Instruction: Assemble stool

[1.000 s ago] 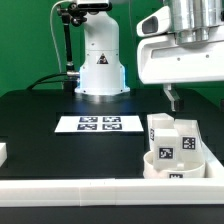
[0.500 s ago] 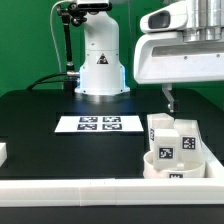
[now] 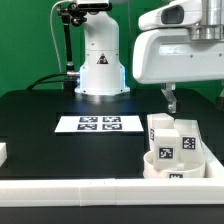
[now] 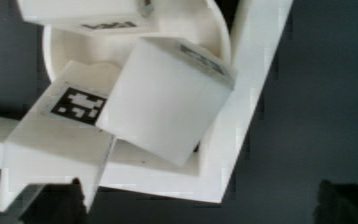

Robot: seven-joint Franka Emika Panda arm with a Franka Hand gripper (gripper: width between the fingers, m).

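The parts of the white plastic stool sit clustered in the lower right of the exterior view: a round, low disc seat (image 3: 172,165) lies against the raised white border rail (image 3: 60,187) of the black table (image 3: 40,125), and several small rectangular white leg blocks (image 3: 172,136) with black-and-white square tags are piled on and just behind it, leaning at odd angles. The robot's two-finger gripper (image 3: 170,97) hangs in the upper right of that frame, directly above the back of the pile and apart from it; only one dark finger shows clearly below the white hand. Its jaws stand spread wide with nothing between them, and the wrist view agrees: dark fingertips (image 4: 46,200) show at the lower corners with the white pile and some table below the gap.

The relation that matters is vertical: the pile lies almost straight below the claw, slightly toward the viewer in the exterior frame. In the wrist view a tilted leg block (image 4: 167,95) fills the centre, its long axis running diagonally from upper right to lower left, so I judge the hand would need turning to close across its narrow faces. The flat white marker board (image 3: 98,124) lies mid-frame, well apart to the exterior view's left, and plays no part
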